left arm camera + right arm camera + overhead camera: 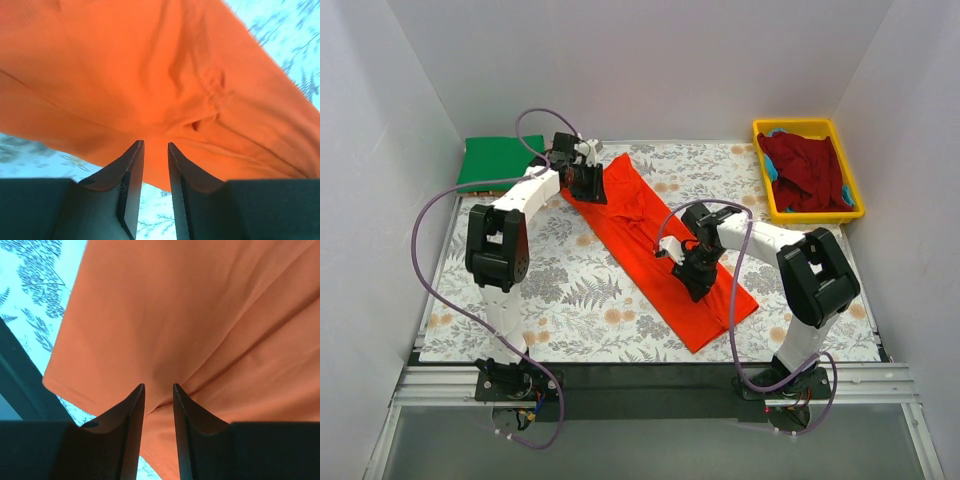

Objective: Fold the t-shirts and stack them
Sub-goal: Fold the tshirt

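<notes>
— Looking for the orange-red shirt (pixel 638 222), where does it lie?
— On the flowered surface (pixel 560 275), folded into a long strip that runs slantwise from far left to near right.
— And the left tool (pixel 586 182)?
— At the strip's far end. Its fingers are nearly together, with nothing between the tips, held above the shirt.
— The right tool (pixel 697 277)?
— On the strip's near half, midway across its width. Its gap is just as narrow, and the creases in the cloth run into the tips, but it is not holding the cloth.
— The other shirts?
— The green shirt (pixel 496 158) lies folded flat to the left of the strip's far end, just apart from it. The dark red shirt (pixel 806 172) is heaped in a yellow tray (pixel 808 125) well off to the strip's right, at the far side.
</notes>
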{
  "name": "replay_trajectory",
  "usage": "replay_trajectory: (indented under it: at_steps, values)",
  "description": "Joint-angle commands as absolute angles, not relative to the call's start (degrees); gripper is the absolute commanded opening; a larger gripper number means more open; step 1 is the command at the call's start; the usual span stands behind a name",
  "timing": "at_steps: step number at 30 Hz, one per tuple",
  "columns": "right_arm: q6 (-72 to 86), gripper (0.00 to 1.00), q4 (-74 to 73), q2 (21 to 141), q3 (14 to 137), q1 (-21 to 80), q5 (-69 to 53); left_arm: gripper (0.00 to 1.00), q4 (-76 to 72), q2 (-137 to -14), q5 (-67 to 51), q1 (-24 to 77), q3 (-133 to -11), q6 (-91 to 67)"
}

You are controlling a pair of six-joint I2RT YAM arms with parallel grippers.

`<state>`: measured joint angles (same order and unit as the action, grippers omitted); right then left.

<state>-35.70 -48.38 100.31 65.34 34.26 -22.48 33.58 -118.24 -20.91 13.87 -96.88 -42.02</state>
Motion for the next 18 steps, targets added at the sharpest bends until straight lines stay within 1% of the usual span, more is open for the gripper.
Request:
replay_trajectory:
  at_steps: [1,3,5,11,12,14,15,16,17,18]
  values:
    - [-34.81,0.35,-47.37,101.94,64.25,34.98,-21.18,0.24,33.84,-120.49,-23.29,14.41,-92.82,-47.28]
    - [-34.19,0.32,-46.76,103.70,63.29,35.77,-22.23,0.22,33.14,-122.68,-22.24,14.41,-92.99,-48.08]
    - [-33.58,0.31,-45.88,104.93,63.11,37.61,-23.89,0.21,33.22,-124.71,-21.27,14.41,-94.74,-47.99]
    - [-29.10,0.31,-42.81,110.82,66.87,45.78,-30.39,0.16,36.38,-134.55,-14.16,13.98,-105.37,-43.43]
    - [-28.13,0.32,-42.11,113.01,68.28,46.92,-31.63,0.16,36.65,-135.78,-12.67,13.71,-106.95,-41.07]
    - [-25.67,0.37,-42.01,115.74,75.56,49.21,-37.07,0.16,37.17,-139.91,-11.08,12.92,-113.97,-39.21]
    - [-24.97,0.42,-42.27,118.10,78.46,49.39,-38.92,0.17,38.57,-141.31,-11.68,12.57,-117.56,-38.42]
    - [-24.09,0.45,-42.54,118.91,81.97,49.05,-41.02,0.17,39.63,-142.81,-13.43,11.79,-120.82,-37.63]
    - [-23.65,0.48,-43.15,119.26,87.14,48.52,-41.65,0.20,40.60,-144.56,-14.75,11.43,-127.46,-37.53]
    - [-23.38,0.49,-43.42,118.92,89.36,47.73,-42.10,0.21,42.43,-144.84,-15.90,11.16,-129.96,-37.53]
